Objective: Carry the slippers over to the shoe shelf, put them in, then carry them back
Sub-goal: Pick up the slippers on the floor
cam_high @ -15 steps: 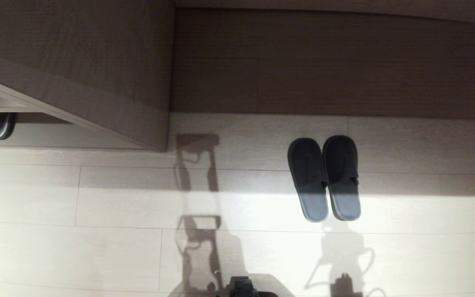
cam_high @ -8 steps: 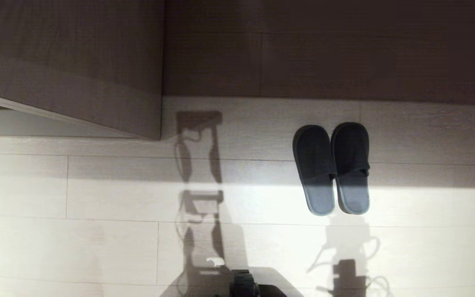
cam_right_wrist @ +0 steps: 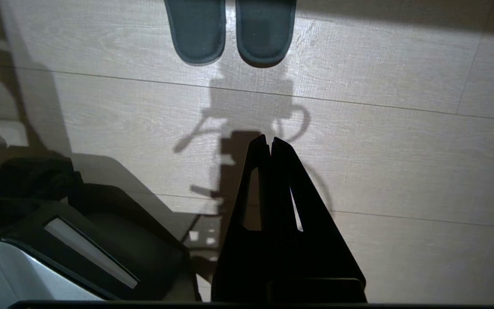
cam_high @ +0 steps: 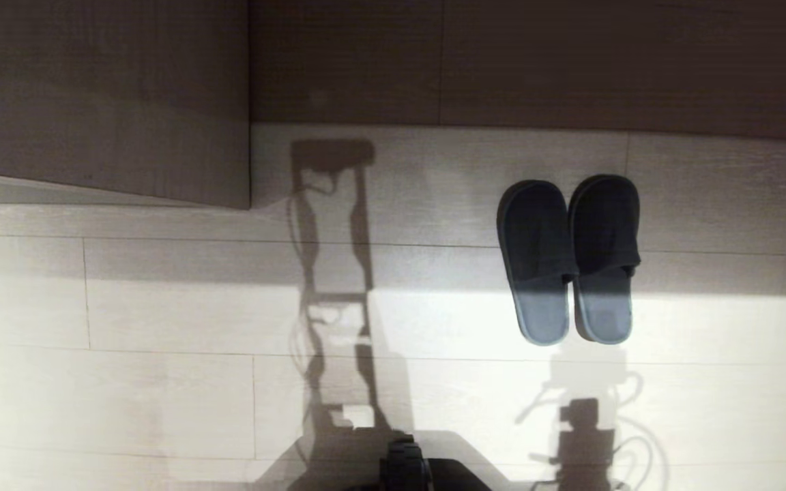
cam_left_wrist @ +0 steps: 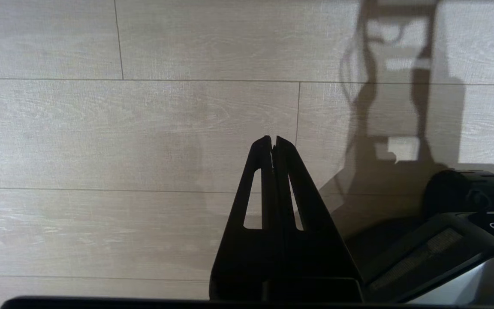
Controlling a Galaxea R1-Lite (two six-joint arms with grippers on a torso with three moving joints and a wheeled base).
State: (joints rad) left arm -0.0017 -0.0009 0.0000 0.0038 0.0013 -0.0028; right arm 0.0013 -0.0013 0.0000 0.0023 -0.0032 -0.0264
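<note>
Whole head view shifted over the last second, so camera motion, not the things: slippers (cam_high: 568,260) now higher and further right in the picture, side by side and touching on the pale floor (cam_high: 161,314), toes toward the dark wall panel (cam_high: 536,61); darker pair and open cubby gone off the left edge, leaving only the cabinet side (cam_high: 99,102). Likely a trunk bend toward the floor to begin the pickup; nothing carried yet. Left gripper (cam_left_wrist: 273,139) closed, empty, above bare boards. Right gripper (cam_right_wrist: 266,140) closed, empty, slipper heels a little way ahead of its tips. No brand, label or readable writing anywhere
</note>
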